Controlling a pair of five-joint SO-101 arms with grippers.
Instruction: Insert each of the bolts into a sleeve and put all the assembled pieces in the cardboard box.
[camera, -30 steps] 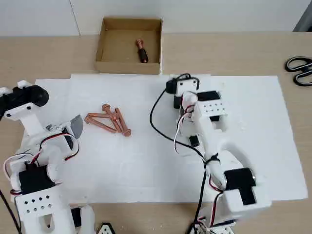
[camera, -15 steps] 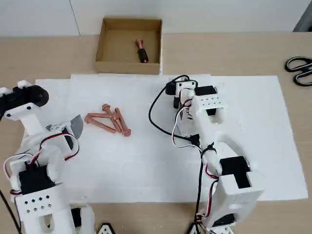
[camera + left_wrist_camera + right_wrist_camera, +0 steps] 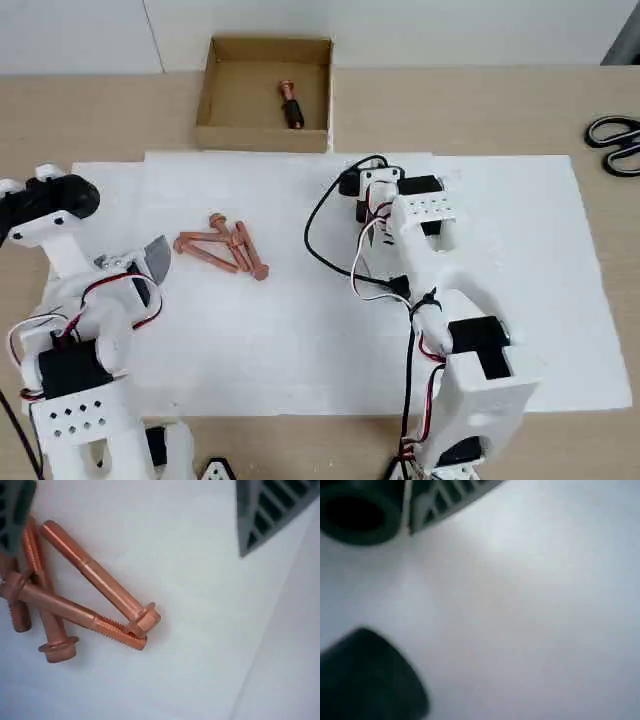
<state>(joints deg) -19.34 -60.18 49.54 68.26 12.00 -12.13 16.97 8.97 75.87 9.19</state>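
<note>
Picking a bolt looks the step in hand: left gripper [image 3: 152,258] hangs open beside loose bolts [image 3: 225,243] toward the sheet's [image 3: 300,340] left edge, needing to close on one; right gripper's [image 3: 375,200] grip cannot be told; one assembled piece [image 3: 291,105] lies in the box [image 3: 265,138].

The bolts [image 3: 100,580] are gleaming as copper-toned metal, smooth and glossy along the shanks and rough at the threaded ends. The white sheet [image 3: 300,330] under them is looking matt and faintly grainy, while the table [image 3: 100,110] is showing a pale, smooth wood-like face. The cardboard box [image 3: 262,138] is looking dull, brown and papery. The left arm [image 3: 75,415] and right arm [image 3: 480,400] are showing matt white plastic shells, and the sleeve [image 3: 357,512] is looking dark with a soft sheen.
</note>
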